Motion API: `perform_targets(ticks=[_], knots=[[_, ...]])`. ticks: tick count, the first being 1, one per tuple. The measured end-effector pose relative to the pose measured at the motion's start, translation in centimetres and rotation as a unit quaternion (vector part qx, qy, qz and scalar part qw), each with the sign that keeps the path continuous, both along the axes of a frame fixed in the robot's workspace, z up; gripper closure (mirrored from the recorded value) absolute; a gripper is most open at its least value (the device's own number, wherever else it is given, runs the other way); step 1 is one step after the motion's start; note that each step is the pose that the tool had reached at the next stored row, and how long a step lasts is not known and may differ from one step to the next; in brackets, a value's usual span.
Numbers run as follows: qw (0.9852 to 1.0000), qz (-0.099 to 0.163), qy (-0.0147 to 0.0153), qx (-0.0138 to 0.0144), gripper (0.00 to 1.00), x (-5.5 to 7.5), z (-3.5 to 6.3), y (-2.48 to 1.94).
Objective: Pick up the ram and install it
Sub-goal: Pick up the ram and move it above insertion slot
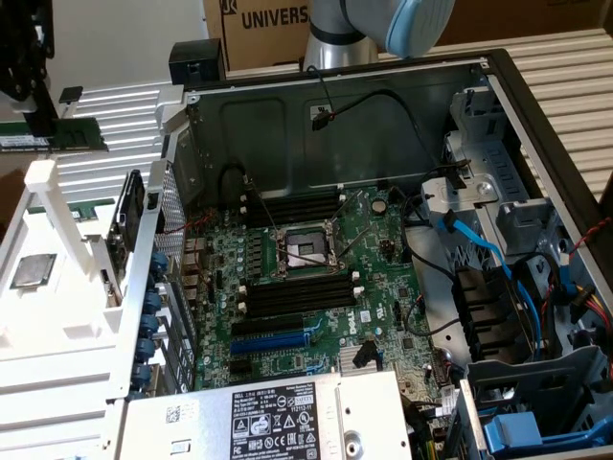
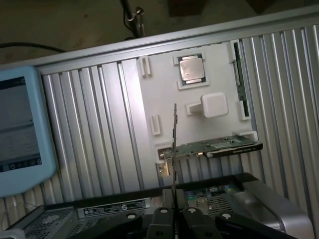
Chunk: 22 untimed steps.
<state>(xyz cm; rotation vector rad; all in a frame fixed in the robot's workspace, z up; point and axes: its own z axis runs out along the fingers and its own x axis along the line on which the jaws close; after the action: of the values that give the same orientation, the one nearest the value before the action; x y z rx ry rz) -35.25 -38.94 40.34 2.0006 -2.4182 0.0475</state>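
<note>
The ram [image 1: 59, 134] is a dark-green stick with a pale label. It hangs level in the air at the exterior view's far left, above the white parts holder [image 1: 57, 326]. My black gripper [image 1: 40, 119] is shut on it from above. In the wrist view the ram [image 2: 175, 149] shows edge-on as a thin line running out from between my fingertips, with the gripper [image 2: 174, 215] closed around its base. The open computer case holds the green motherboard [image 1: 316, 278], whose black memory slots [image 1: 295, 293] and a second slot bank [image 1: 292, 206] lie well to the exterior view's right of the gripper.
The white holder [image 2: 164, 84] carries a processor chip [image 2: 192, 68], another green stick [image 2: 238, 69] in a side groove and an upright expansion card [image 2: 219, 147]. It rests on ribbed metal [image 2: 89, 124]. A pale-blue tablet [image 2: 20, 129] lies nearby. Cables and drive cages [image 1: 508, 287] crowd the case.
</note>
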Motion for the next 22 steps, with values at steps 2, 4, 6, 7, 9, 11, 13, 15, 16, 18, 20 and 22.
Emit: perform_targets(ticks=[2, 4, 6, 7, 9, 11, 13, 15, 16, 18, 20, 22], knots=[[1.0, 0.005, 0.0001, 0.0, 0.87, 0.0, 0.21, 0.0], [1.0, 0.01, 0.0, 0.0, 0.87, 0.0, 0.3, -0.01], [0.9999, 0.014, 0.0001, 0.0, 0.87, 0.2, 0.41, -0.02], [0.9999, 0.015, 0.0, 0.0, 0.87, 0.3, 0.44, -0.02], [0.9999, 0.016, 0.0001, 0.0, 0.87, 0.5, 0.49, -0.02], [0.9999, 0.016, 0.0001, -0.0013, 0.87, 1.1, 0.68, -0.02], [0.9999, 0.016, 0.0001, -0.0015, 0.87, 1.5, 0.81, -0.03], [0.9999, 0.017, 0.0001, -0.0015, 0.87, 2.0, 0.93, -0.1], [0.9999, 0.017, 0.0001, -0.0015, 0.87, 2.2, 1.01, -0.14], [0.9998, 0.018, 0.0001, -0.0015, 0.87, 2.7, 1.18, -0.22], [0.9998, 0.019, 0.0004, -0.0015, 0.87, 3.3, 1.33, -0.28], [0.9998, 0.019, 0.001, -0.0015, 0.87, 3.9, 1.43, -0.32]])
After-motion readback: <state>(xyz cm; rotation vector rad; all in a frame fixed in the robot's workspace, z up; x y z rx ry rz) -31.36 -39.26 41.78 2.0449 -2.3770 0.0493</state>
